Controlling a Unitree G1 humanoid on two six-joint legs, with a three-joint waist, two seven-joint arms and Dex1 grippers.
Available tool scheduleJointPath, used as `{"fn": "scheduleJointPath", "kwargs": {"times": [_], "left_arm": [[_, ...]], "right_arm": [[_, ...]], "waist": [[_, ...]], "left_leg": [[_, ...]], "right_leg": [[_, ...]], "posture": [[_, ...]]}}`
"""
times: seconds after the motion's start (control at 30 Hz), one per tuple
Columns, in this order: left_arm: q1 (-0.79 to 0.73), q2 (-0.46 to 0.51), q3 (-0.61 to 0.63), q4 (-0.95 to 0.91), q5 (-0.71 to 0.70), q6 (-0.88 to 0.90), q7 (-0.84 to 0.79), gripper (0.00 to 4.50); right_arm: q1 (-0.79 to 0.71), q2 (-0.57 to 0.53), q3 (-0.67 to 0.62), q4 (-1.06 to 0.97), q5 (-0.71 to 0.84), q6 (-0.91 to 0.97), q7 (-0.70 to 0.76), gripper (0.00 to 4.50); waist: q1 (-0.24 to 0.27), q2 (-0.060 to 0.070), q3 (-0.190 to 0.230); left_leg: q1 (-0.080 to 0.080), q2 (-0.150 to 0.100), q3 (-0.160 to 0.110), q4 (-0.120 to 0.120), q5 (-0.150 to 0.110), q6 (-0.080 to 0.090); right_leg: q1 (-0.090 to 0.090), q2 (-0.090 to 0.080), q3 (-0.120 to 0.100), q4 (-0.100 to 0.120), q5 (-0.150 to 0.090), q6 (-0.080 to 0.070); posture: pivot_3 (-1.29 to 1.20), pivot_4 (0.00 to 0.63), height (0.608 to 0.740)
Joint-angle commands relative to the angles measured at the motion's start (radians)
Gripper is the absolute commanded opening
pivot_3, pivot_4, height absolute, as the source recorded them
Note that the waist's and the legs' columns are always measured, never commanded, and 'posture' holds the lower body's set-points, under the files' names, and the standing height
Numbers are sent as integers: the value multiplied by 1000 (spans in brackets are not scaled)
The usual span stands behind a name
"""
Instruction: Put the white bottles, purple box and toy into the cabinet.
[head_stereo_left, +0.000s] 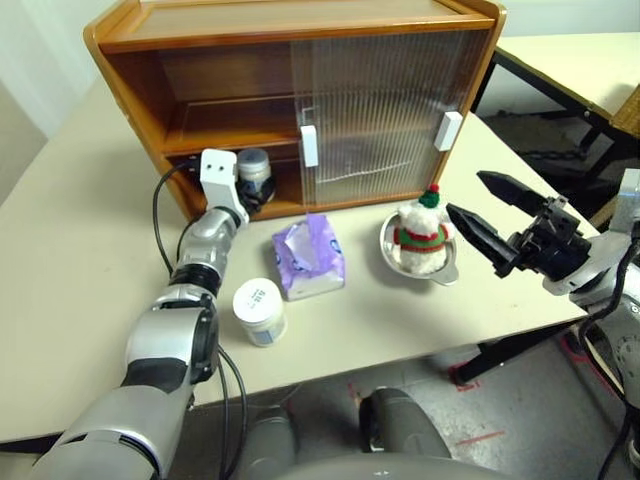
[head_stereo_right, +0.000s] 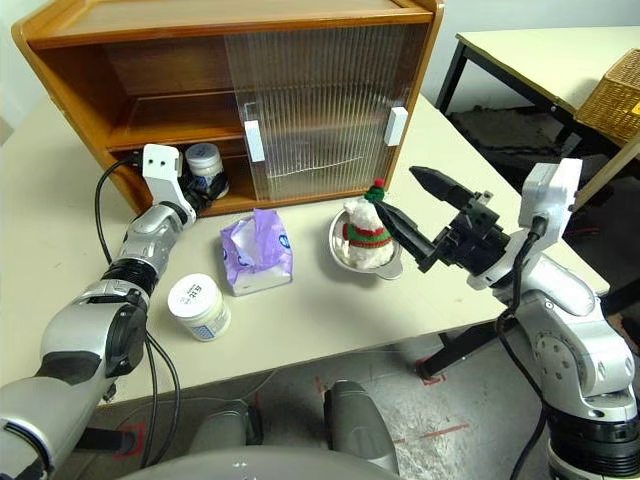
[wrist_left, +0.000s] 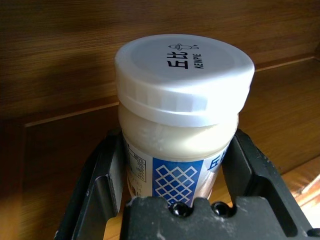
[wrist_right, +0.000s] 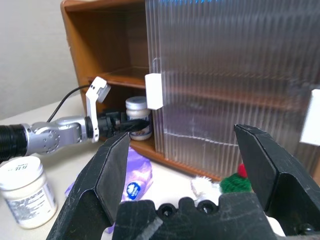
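Bottles (head_stereo_left: 259, 311) (head_stereo_left: 254, 166): two; purple box (head_stereo_left: 310, 256), toy (head_stereo_left: 422, 238), cabinet (head_stereo_left: 270, 40): one each.

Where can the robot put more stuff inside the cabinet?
The cabinet has bare room on its upper shelf, left of the sliding doors. Its lower left corner is crowded: the left gripper holds a white bottle there.

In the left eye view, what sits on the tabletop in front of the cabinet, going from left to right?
White bottle → purple box → toy, a snowman sitting in a metal bowl → right gripper, open, hovering beside the toy.
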Motion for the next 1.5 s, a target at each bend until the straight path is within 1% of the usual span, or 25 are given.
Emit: {"fn": "scheduleJointPath", "kwargs": {"times": [0.03, 0.17, 0.3, 0.43, 0.6, 0.8, 0.97, 1.2, 1.37, 1.5], "left_arm": [[-29, -6, 0, 11, 17, -24, 19, 3068], [-31, -8, 2, 14, 16, -26, 16, 3068], [-26, -8, 9, 7, 5, -32, -13, 4474], [-14, -6, 13, 0, 3, -43, -24, 4474], [10, -9, 30, -32, -21, -35, -84, 4474], [58, 1, 39, -117, -41, -12, -131, 4474], [119, 34, 49, -235, -64, 35, -160, 4474], [245, 65, 50, -475, -102, 157, -179, 4474], [340, 69, 46, -636, -119, 243, -178, 4474], [381, 66, 46, -704, -122, 285, -158, 4474]], "right_arm": [[12, -9, -11, -22, 11, 11, -11, 4500], [8, -9, -5, -20, 12, 11, -16, 4500], [-7, -10, 2, -10, 11, 13, -16, 4500], [-16, -10, 6, -2, 9, 13, -10, 4500], [-34, -12, 11, 13, 7, 16, 0, 4500], [-54, -11, 19, 28, 4, 20, 14, 4500], [-67, -12, 23, 44, 1, 18, 30, 4500], [-85, -10, 32, 63, -3, 15, 47, 4500], [-94, -8, 37, 73, -5, 14, 57, 4500], [-101, -8, 42, 82, -7, 11, 64, 4500]], "waist": [[-4, -1, 0], [-13, -1, 0], [-22, -1, -1], [-22, -1, -1], [-22, -1, -1], [-19, -2, -1], [-20, -2, -1], [-12, -2, -1], [7, -2, -2], [21, -1, -2]], "left_leg": [[0, 0, 0, 0, 0, 0], [0, 0, 0, 0, 0, 0], [0, 0, 0, 0, 0, 0], [1, 0, 0, 0, 0, 0], [1, 0, 0, 0, 0, 0], [1, 0, 0, 0, 0, 0], [1, 0, 0, 0, 0, 0], [2, 0, 0, 0, 0, 0], [2, 0, 0, 1, 0, 0], [3, 0, 1, 1, 0, 0]], "right_leg": [[0, 0, 0, 0, 0, 0], [0, 0, 0, 0, 0, 0], [0, 0, 0, 0, 0, 1], [1, 0, 0, 0, 1, 1], [1, 0, 0, 0, 1, 1], [1, 0, 1, 0, 1, 1], [1, 0, 2, 1, 1, 1], [1, 0, 3, 1, 1, 1], [1, 0, 4, 2, 2, 1], [1, 0, 4, 2, 2, 1]], "posture": [[-220, 0, 740], [-213, 0, 740], [-204, 0, 740], [-195, 0, 740], [-178, 0, 740], [-159, 0, 740], [-145, 0, 740], [-127, 0, 740], [-116, 0, 740], [-113, 0, 740]]}}
